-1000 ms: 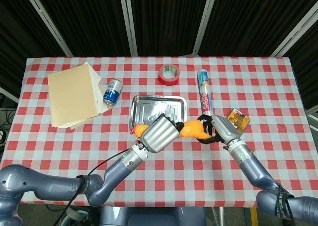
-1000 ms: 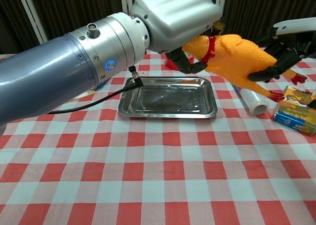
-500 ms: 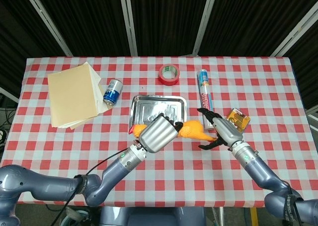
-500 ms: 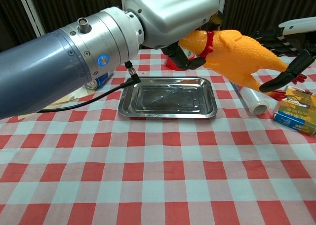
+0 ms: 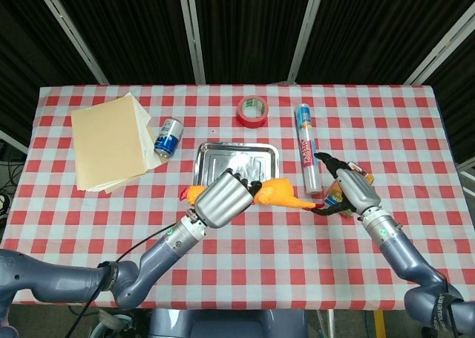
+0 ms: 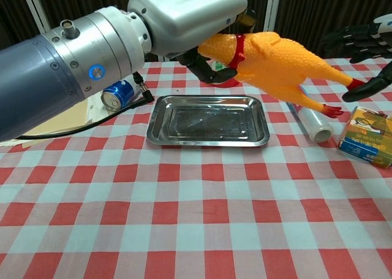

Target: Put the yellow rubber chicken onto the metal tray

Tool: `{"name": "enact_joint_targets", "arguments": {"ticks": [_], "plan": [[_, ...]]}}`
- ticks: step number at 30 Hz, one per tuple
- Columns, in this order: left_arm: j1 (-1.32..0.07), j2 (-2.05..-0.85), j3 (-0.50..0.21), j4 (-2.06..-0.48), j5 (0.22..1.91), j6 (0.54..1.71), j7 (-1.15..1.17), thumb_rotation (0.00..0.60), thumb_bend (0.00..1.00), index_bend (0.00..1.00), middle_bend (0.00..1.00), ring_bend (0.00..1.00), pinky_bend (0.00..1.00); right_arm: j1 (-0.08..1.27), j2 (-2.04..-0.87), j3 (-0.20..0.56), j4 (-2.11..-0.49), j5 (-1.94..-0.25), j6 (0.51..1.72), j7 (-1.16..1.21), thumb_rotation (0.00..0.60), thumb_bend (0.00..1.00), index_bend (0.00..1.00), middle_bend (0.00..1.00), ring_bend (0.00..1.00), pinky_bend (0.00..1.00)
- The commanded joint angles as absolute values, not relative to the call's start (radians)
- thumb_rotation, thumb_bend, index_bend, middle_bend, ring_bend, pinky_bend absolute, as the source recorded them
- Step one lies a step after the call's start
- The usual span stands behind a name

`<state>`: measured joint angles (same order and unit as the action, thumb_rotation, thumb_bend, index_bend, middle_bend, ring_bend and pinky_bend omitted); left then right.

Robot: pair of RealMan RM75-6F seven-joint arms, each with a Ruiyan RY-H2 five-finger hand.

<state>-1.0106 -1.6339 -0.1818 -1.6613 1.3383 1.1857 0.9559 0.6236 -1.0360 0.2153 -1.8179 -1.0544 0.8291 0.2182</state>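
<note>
Now, around the tray I've got a clutter to mind: a red tape roll (image 5: pixel 251 111) at the far side, a blue can (image 5: pixel 168 137) lying beside a stack of tan folders (image 5: pixel 110 142), a film roll (image 5: pixel 307 147) off the tray's right edge, and a yellow snack box (image 6: pixel 368 135) just past that. Nothing sits inside the metal tray (image 6: pixel 207 121); its floor is bare and shiny.

The yellow rubber chicken (image 6: pixel 278 59) is up in the air, not on the tray. It's orange-yellow, pimpled skin, a red collar at the neck, red feet stretched out to the right. In the chest view it hangs tilted, head end high and left, over the tray's right rear corner and the film roll.

My left hand (image 5: pixel 223 198) is grasping it at the neck and head end, fingers wrapped round. My right hand (image 5: pixel 347 191) has let go: fingers spread, holding nothing, the thumb still against one of the chicken's feet.

Compared with a second ago, the right hand was clasping the chicken's body; it has since pulled back right, and the left hand has carried the bird leftward.
</note>
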Motion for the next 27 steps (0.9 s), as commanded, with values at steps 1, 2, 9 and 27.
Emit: {"name": "enact_joint_targets", "arguments": {"ticks": [1, 2, 9, 27], "plan": [[-0.994, -1.620, -0.172, -1.659, 1.350, 1.195, 0.934, 0.600, 0.75, 0.75, 0.82, 0.77, 0.82, 0.614, -1.028, 0.215, -1.806, -1.064, 0.831, 0.230, 0.600, 0.13, 0.00, 0.00, 0.00, 0.02], [-0.988, -1.616, -0.169, -1.656, 1.355, 1.199, 0.924, 0.600, 0.75, 0.75, 0.82, 0.77, 0.82, 0.610, -1.026, 0.214, -1.800, -1.066, 0.833, 0.235, 0.600, 0.13, 0.00, 0.00, 0.00, 0.02], [-0.941, -1.595, -0.156, -1.610, 1.366, 1.223, 0.837, 0.600, 0.75, 0.75, 0.82, 0.77, 0.82, 0.577, -1.017, 0.213, -1.762, -1.098, 0.853, 0.285, 0.600, 0.13, 0.00, 0.00, 0.00, 0.02], [-0.900, -1.678, -0.213, -1.328, 1.259, 1.135, 0.495, 0.600, 0.70, 0.73, 0.81, 0.77, 0.82, 0.507, -0.986, 0.219, -1.733, -1.192, 0.919, 0.402, 0.600, 0.13, 0.00, 0.00, 0.00, 0.02]]}}
